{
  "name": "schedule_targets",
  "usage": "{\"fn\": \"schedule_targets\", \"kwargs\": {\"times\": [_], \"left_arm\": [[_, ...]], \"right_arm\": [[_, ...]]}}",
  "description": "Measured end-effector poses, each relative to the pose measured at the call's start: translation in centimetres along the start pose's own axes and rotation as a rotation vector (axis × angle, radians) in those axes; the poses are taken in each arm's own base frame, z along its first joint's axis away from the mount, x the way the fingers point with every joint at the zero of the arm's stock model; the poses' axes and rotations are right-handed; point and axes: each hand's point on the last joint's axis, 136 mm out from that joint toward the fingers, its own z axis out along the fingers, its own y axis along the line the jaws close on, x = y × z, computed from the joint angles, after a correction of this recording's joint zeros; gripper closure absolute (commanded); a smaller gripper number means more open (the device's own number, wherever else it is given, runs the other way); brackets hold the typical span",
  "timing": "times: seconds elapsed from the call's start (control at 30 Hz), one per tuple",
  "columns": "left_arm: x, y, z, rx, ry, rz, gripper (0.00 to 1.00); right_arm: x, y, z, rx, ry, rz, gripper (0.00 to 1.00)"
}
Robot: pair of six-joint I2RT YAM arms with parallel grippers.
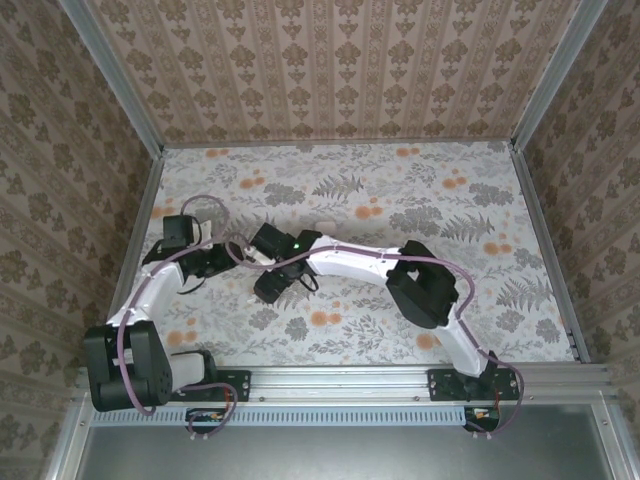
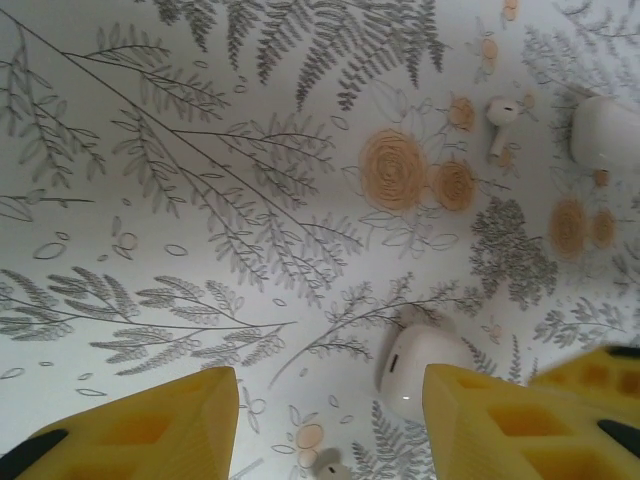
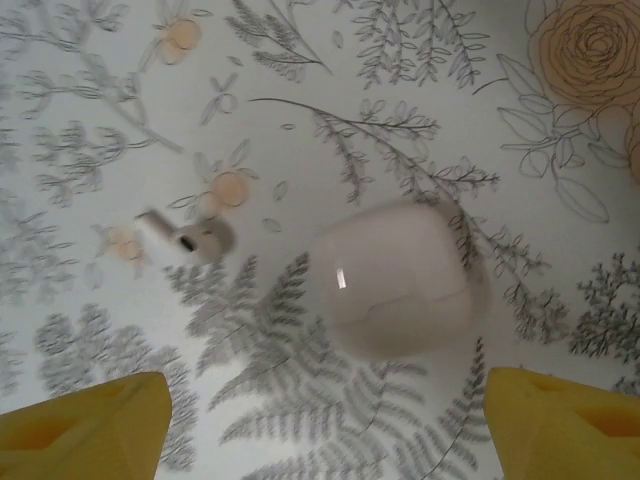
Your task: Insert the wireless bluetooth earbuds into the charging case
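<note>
White, shut case (image 3: 395, 280) sits on the tabletop (image 3: 80, 330) straight ahead of my right gripper (image 3: 325, 415), which gapes wide and empty. An earbud (image 3: 190, 238) lies just beside the case, stem crosswise to my approach. I see my left gripper (image 2: 330, 400) spread too, holding nothing.

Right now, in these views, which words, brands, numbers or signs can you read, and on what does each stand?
None can be read. The white charging case has a plain shell, the earbud near it is blurred, and the tablecloth carries only printed flowers and ferns.
</note>
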Motion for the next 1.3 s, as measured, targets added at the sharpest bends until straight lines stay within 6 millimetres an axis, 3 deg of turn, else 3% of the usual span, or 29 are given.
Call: {"fn": "schedule_targets", "kwargs": {"times": [0.43, 0.77, 0.87, 1.1, 1.2, 1.3], "left_arm": [[-1.0, -0.7, -0.1, 0.05, -0.039, -0.001, 0.49], [-0.9, -0.7, 0.1, 0.055, -0.031, -0.004, 0.48], [-0.9, -0.8, 0.1, 0.061, -0.028, -0.005, 0.49], [-0.8, -2.0, -0.6, 0.124, -0.031, 0.003, 0.49], [-1.2, -3.8, -1.8, 0.201, -0.06, 0.014, 0.49], [-1.5, -6.0, -3.2, 0.3, -0.086, 0.037, 0.48]], "right_arm": [[1.1, -2.5, 3.4, 0.052, 0.091, -0.058, 0.18], [0.3, -2.7, 3.8, 0.034, 0.077, -0.136, 0.5], [0.4, -2.8, 3.6, 0.03, 0.067, -0.165, 0.55], [3.7, -3.0, 1.3, 0.023, 0.07, -0.207, 0.56], [4.1, -3.6, -1.2, 0.025, 0.031, -0.202, 0.56], [3.3, -4.1, -4.6, 0.04, -0.059, -0.202, 0.56]]}}
